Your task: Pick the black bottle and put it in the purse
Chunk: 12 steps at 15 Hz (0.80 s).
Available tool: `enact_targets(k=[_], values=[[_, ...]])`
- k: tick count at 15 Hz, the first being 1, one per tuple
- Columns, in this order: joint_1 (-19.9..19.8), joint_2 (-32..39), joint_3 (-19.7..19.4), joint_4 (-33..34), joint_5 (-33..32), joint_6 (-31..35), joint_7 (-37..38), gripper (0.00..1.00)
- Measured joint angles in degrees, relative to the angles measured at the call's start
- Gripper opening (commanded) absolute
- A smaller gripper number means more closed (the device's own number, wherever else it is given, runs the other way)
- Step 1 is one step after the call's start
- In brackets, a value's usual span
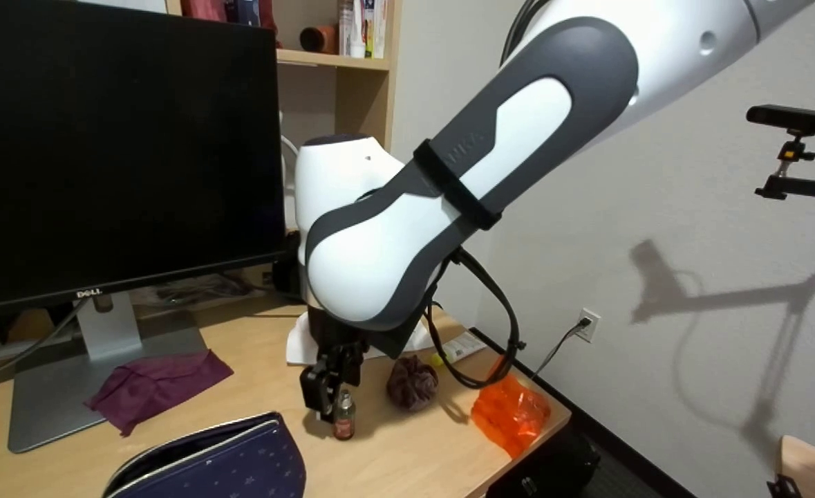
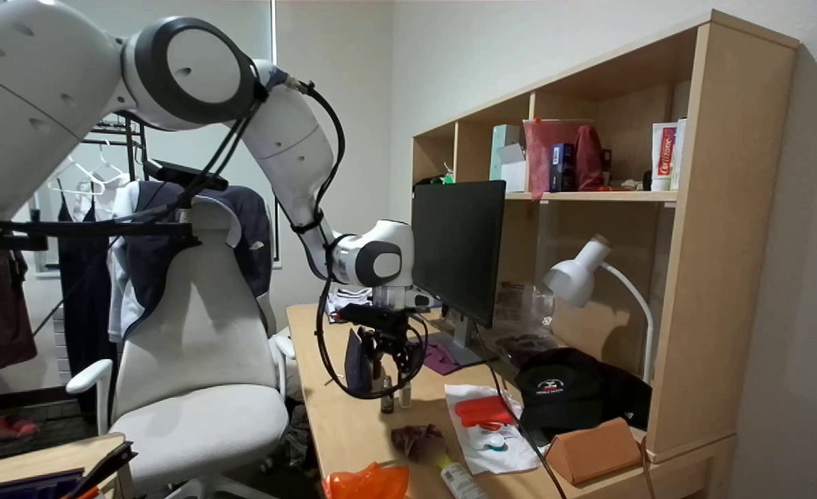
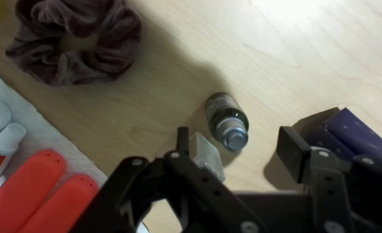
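Observation:
The black bottle (image 1: 343, 418) stands upright on the desk; it also shows in an exterior view (image 2: 387, 400) and in the wrist view (image 3: 223, 111), with a silver cap. The purse (image 1: 238, 460), dark navy with small stars and a pale zipper, stands with its top open; it also shows in an exterior view (image 2: 357, 364) and at the right of the wrist view (image 3: 356, 132). My gripper (image 3: 234, 144) is open, pointing down, close by the bottle. In the wrist view the bottle's cap lies between the fingertips. Nothing is gripped.
A small clear white bottle (image 3: 210, 158) stands beside the black bottle, by the left finger in the wrist view. A reddish scrunchie (image 1: 413, 384), an orange bag (image 1: 511, 415), a purple cloth (image 1: 162, 387) and the monitor (image 1: 117, 159) are around. Red cases (image 3: 25, 191) lie on a white cloth.

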Motion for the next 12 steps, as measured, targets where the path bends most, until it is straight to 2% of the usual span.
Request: enact_targets(k=[3,5,12], values=[[-0.1,0.2,0.0,0.0,0.0,0.0,0.0,0.2],[-0.1,0.3,0.0,0.0,0.0,0.0,0.0,0.11],[-0.1,0.3,0.1,0.5,0.0,0.0,0.0,0.13]])
